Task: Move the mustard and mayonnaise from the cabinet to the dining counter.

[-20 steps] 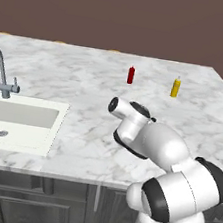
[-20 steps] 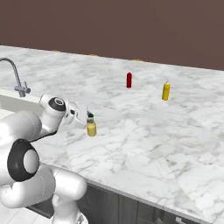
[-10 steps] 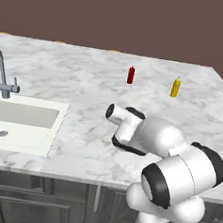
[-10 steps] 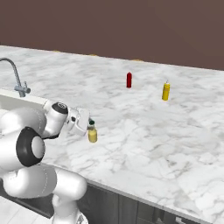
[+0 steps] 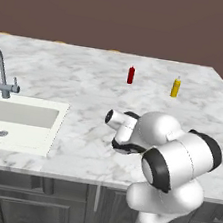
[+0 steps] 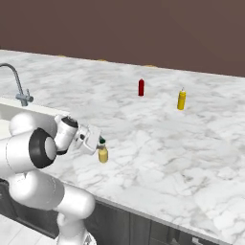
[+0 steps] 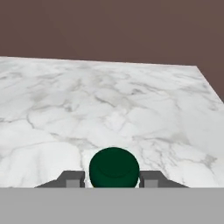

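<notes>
My gripper is shut on the mustard, a small yellow-tan bottle held upright by its neck near the front edge of the dining counter. Whether its base touches the marble I cannot tell. In the hand view its dark green cap sits between the two fingertips. In the left base view the arm's white body hides the bottle, and the dining counter stretches behind. The mayonnaise is out of view.
A red bottle and an all-yellow squeeze bottle stand far back on the counter. The white sink and steel tap lie to the left. Open marble spreads to the right.
The arm has folded lower and nearer the counter's front edge, carrying the mustard slightly down and toward me. The other bottles have stayed put.
</notes>
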Controlling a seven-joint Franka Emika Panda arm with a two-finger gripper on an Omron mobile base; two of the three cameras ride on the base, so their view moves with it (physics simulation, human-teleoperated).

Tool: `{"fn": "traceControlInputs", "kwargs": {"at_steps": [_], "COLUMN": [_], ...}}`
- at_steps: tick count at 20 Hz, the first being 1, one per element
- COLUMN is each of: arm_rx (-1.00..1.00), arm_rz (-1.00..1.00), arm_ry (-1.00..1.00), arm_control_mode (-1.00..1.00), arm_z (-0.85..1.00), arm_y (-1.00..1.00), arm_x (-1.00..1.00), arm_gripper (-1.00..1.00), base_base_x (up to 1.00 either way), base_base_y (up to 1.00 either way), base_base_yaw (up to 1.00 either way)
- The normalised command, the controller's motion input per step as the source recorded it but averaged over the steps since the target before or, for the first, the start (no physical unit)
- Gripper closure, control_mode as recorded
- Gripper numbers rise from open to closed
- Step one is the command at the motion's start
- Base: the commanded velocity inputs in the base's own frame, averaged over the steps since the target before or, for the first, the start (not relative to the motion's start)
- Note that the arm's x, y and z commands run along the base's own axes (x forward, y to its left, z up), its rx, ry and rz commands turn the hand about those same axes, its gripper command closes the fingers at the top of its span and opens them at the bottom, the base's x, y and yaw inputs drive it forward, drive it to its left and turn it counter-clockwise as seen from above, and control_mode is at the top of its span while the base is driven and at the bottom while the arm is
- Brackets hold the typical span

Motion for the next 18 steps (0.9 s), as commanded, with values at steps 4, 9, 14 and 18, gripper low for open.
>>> {"fn": "traceControlInputs", "kwargs": {"at_steps": [4, 9, 14, 18], "arm_rx": [0.00, 0.00, 0.00, 0.00], "arm_rz": [-0.09, -0.09, -0.09, -0.09], "arm_ry": [-0.01, -0.01, -0.01, -0.06], "arm_control_mode": [-1.00, -1.00, -1.00, -1.00], "arm_z": [-0.43, -0.46, -0.50, -0.36], "arm_y": [-0.02, 0.00, 0.00, 0.00], "arm_x": [0.01, 0.05, 0.02, -0.09], "arm_gripper": [1.00, 1.00, -1.00, -1.00], "base_base_x": [0.00, 0.00, 0.00, 0.00], "base_base_y": [0.00, 0.00, 0.00, 0.00], "base_base_yaw": [0.00, 0.00, 0.00, 0.00]}}
